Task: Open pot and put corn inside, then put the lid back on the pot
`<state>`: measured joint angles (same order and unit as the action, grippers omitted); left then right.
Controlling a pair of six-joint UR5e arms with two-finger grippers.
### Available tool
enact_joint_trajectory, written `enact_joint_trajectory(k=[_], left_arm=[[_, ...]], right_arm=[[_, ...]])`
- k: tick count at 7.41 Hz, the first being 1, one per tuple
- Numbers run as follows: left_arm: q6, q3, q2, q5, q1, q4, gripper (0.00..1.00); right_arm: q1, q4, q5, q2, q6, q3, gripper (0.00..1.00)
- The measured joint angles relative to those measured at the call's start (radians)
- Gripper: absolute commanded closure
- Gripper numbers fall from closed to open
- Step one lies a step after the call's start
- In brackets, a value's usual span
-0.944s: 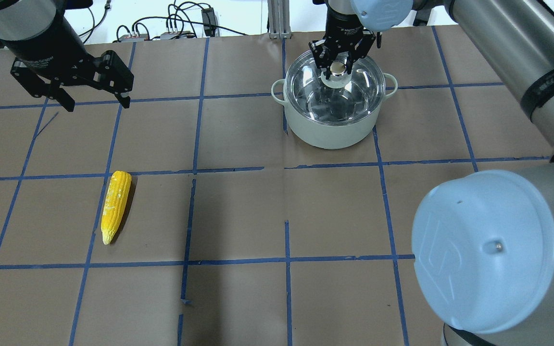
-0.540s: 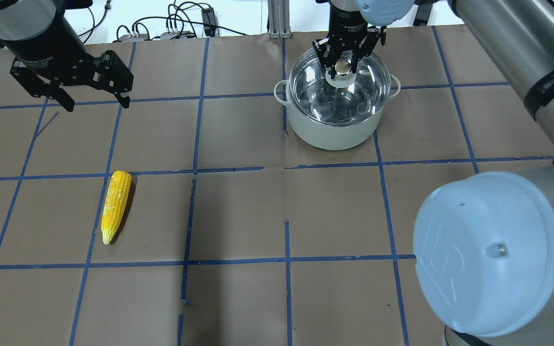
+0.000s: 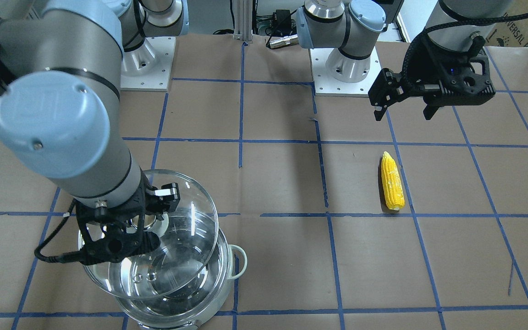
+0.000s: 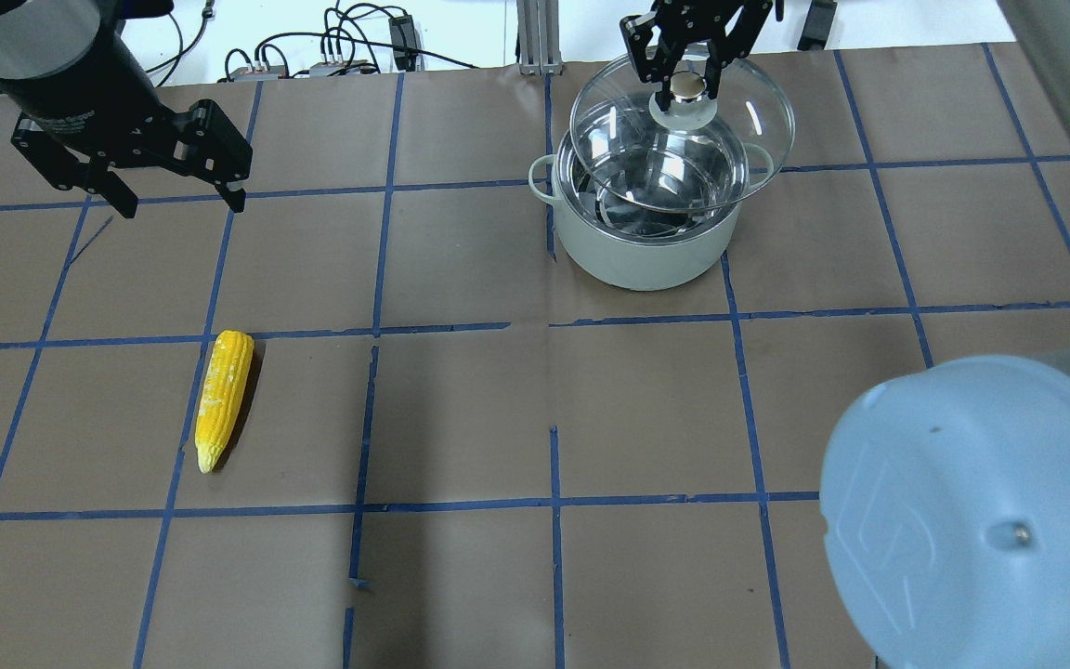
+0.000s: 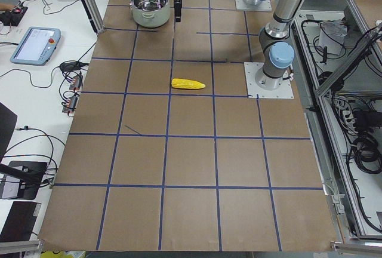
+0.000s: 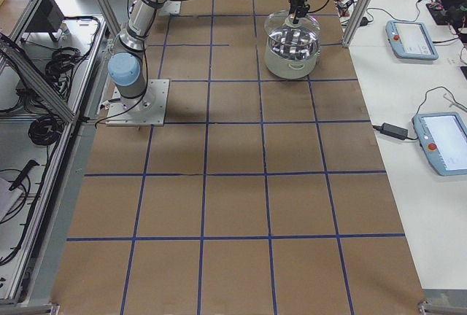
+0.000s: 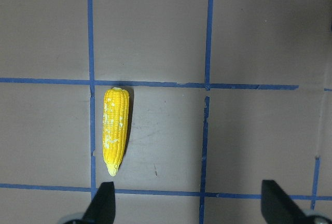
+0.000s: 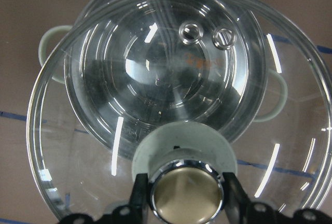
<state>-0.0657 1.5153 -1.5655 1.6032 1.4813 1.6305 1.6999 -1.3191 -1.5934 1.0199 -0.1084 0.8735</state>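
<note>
The pot point(image 4: 646, 255) stands at the far right of the table, and its shiny inside shows under the raised lid. My right gripper point(image 4: 684, 79) is shut on the lid's knob point(image 8: 184, 195). It holds the clear glass lid point(image 4: 739, 111) tilted above the pot and shifted off its rim; the lid point(image 3: 190, 206) and the pot point(image 3: 241, 261) also show in the front view. The yellow corn point(image 4: 222, 395) lies on the brown paper at the left. My left gripper point(image 4: 180, 200) hangs open and empty above the table, beyond the corn point(image 7: 115, 128).
Cables and small boxes point(image 4: 331, 56) lie along the far table edge beside an aluminium post point(image 4: 535, 37). My right arm's blue elbow cap point(image 4: 972, 520) blocks the near right corner. Blue tape lines grid the brown paper.
My right gripper has lifted the lid off the pot, up and toward the far right, tilting it. The pot, the corn and my left gripper have hardly moved.
</note>
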Motion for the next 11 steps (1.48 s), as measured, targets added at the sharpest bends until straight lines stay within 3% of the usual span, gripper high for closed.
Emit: enact_joint_trajectory(k=[3, 6, 8, 10, 11], left_arm=[[-0.173, 0.178, 0.01, -0.003, -0.054, -0.102, 0.0], [-0.229, 0.487, -0.027, -0.054, -0.209, -0.482, 0.0], [-0.3, 0.591, -0.123, -0.061, -0.248, -0.697, 0.0], [-0.391, 0.607, -0.216, -0.053, -0.261, -0.816, 0.02], [-0.418, 0.61, -0.238, -0.052, -0.276, -0.834, 0.2]], right_arm=[[-0.065, 0.16, 0.005, 0.093, -0.042, -0.006, 0.69], [-0.073, 0.203, 0.026, 0.123, -0.05, 0.014, 0.72], [-0.071, 0.168, 0.036, 0.184, -0.05, 0.117, 0.71], [-0.068, 0.055, 0.027, 0.242, -0.049, 0.247, 0.71], [-0.067, 0.013, 0.024, 0.254, -0.045, 0.285, 0.7]])
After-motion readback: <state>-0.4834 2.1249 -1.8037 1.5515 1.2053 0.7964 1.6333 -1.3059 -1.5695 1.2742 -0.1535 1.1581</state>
